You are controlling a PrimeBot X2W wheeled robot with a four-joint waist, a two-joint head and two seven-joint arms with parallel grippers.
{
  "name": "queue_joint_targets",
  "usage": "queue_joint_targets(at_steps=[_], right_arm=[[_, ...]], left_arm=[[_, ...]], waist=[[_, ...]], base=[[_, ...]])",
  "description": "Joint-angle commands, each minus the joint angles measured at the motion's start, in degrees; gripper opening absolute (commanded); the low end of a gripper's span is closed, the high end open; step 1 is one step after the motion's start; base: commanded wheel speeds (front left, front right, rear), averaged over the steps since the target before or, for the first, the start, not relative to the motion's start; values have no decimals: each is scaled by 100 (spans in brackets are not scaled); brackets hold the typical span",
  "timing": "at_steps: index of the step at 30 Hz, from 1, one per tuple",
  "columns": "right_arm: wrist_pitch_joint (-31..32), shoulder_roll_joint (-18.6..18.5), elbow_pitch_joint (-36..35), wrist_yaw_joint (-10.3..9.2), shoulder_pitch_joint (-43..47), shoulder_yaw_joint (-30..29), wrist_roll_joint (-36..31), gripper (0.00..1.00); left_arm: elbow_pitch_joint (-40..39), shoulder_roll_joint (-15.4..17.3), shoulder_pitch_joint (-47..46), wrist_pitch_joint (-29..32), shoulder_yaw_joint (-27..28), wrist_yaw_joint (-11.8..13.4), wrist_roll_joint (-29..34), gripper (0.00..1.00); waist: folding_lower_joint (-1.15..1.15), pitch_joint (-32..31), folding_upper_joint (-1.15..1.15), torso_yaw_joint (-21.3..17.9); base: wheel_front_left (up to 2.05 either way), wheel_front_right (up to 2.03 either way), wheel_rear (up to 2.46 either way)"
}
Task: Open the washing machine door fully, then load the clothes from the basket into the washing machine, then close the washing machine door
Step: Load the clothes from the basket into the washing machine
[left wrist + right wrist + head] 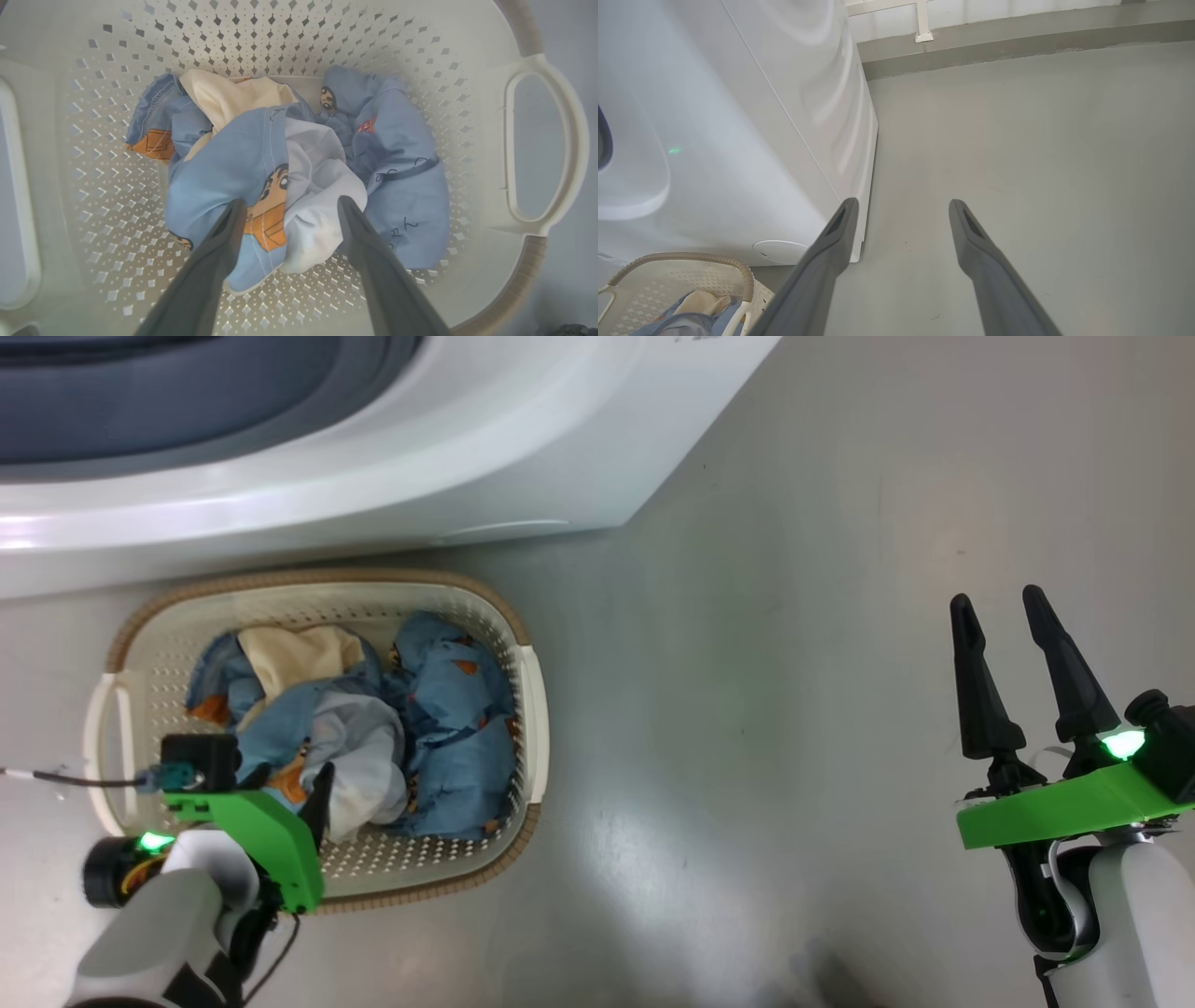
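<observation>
Loading step: left gripper (290, 203) hung spread wide over the clothes (224, 163), nothing pinched yet. They lay in the basket (528, 709) by the washing machine (420, 467). Right gripper (998, 599) was unclenched & empty. Next, prob. — drop lower, clamp fabric.

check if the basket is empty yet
Not empty: crumpled blue clothes lie in the basket, with the open left claw poised over them.

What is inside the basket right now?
Crumpled light blue clothes with orange prints and cream and white parts, heaped. The open left gripper reaches in over them. Anything beneath the heap is covered, as is that part of the basket.
</observation>
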Motion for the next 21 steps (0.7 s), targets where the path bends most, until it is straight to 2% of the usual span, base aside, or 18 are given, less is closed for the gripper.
queue_joint_targets(at_steps=[1, 21], right_arm=[[-69, 1, -147, 16, 46, 119, -76, 100], [-69, 141, -309, 16, -180, 291, -77, 100]], left_arm=[[43, 247, -51, 35, 47, -9, -99, 100], [347, 578, -664, 537, -959, -9, -839, 100]], waist=[[0, 113, 0, -53], [0, 785, 0, -330]], base=[[0, 0, 0], [0, 0, 0]])
